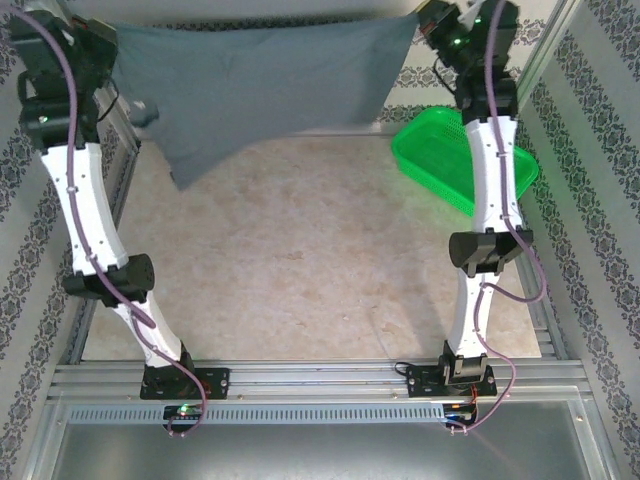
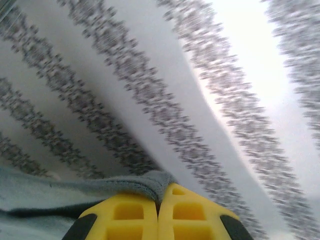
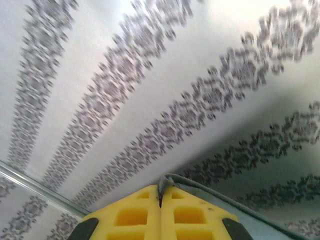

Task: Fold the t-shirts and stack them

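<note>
A dark slate-grey t-shirt (image 1: 255,85) hangs stretched in the air across the far side of the table, held up by both arms. My left gripper (image 1: 112,45) pinches its left top corner; in the left wrist view the yellow jaws (image 2: 160,197) are shut on a bunched grey fold (image 2: 145,182). My right gripper (image 1: 425,22) holds the right top corner; its yellow jaws (image 3: 160,192) are shut on a thin grey edge (image 3: 167,181). The shirt's lower left part droops down to about (image 1: 185,180), above the table.
A bright green mesh basket (image 1: 440,150) lies at the far right of the beige table (image 1: 300,260), partly behind the right arm. Patterned curtains (image 1: 600,200) line both sides. An aluminium frame rail (image 1: 320,375) runs along the near edge.
</note>
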### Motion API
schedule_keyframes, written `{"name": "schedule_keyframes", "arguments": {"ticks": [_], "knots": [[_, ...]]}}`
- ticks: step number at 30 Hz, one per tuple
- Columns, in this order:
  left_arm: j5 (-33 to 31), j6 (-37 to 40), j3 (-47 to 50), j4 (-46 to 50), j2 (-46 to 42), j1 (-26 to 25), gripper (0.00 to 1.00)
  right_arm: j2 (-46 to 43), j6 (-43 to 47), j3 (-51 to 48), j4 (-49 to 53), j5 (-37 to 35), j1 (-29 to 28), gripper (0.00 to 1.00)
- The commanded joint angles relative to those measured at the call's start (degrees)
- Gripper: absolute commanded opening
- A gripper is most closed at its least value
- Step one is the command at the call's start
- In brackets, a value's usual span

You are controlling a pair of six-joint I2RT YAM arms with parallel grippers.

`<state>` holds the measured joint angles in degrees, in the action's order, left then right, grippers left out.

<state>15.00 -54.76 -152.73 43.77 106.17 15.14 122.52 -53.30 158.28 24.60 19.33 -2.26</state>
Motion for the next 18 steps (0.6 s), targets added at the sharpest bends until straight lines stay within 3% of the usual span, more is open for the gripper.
{"name": "schedule_keyframes", "arguments": {"ticks": [1,4,8,11,13,16,18], "knots": [[-0.9,-0.4,1.3,7.6,-5.7,1.1,0.0,-5.6,0.2,-2.8,5.0,0.5,1.4,0.0],[-5.5,0.8,11.7,13.6,-14.2,1.2,0.0,-16.5,3.4,-20.0,4.6,-1.2,1.5,0.0],[-12.3,-0.1,39.6,12.4,-30.8,1.0,0.0,-35.5,4.2,-54.0,0.9,-9.4,0.9,0.0],[-7.7,-2.8,61.8,6.8,-39.9,1.0,0.0,-45.4,3.0,-76.3,-0.1,-13.0,0.2,0.0],[-3.2,-5.4,73.1,5.9,-43.1,0.7,0.09,-48.4,3.3,-86.9,1.0,-13.7,-0.2,0.0],[-1.7,-6.2,85.5,5.2,-46.2,-0.5,0.31,-49.4,3.1,-97.4,1.9,-12.0,0.6,0.42],[-3.0,-4.9,89.6,5.5,-47.2,-1.2,0.45,-47.9,4.5,-98.5,6.0,-11.6,0.7,0.53]]}}
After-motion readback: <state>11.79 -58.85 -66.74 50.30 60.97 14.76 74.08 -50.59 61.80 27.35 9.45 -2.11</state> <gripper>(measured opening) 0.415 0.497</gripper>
